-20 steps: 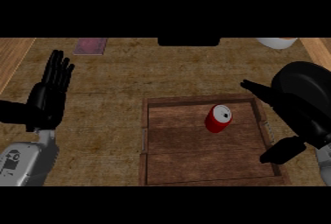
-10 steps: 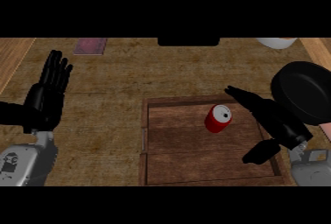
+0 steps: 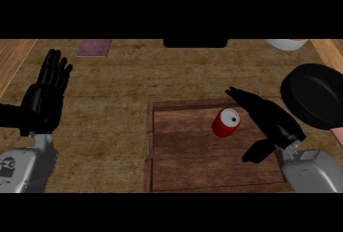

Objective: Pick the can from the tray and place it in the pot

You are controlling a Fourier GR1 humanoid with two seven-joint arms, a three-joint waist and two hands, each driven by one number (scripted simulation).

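Observation:
A red can (image 3: 226,123) with a silver top stands upright on the wooden tray (image 3: 194,167), near the tray's far right part. My right hand (image 3: 271,120) is open just to the right of the can, fingers stretched toward the far left and thumb hanging down toward me; a small gap separates it from the can. The black pot (image 3: 318,95) sits at the right edge, beyond the tray. My left hand (image 3: 46,97) rests open at the left, fingers up.
A pink flat item (image 3: 94,47) lies at the far left of the counter. A white bowl-like object (image 3: 286,43) shows at the far right edge. A dark block (image 3: 195,43) sits at the far middle.
My right hand has moved leftward over the tray and come close to the can, uncovering the pot. The can has stayed put; my left hand has shifted slightly left.

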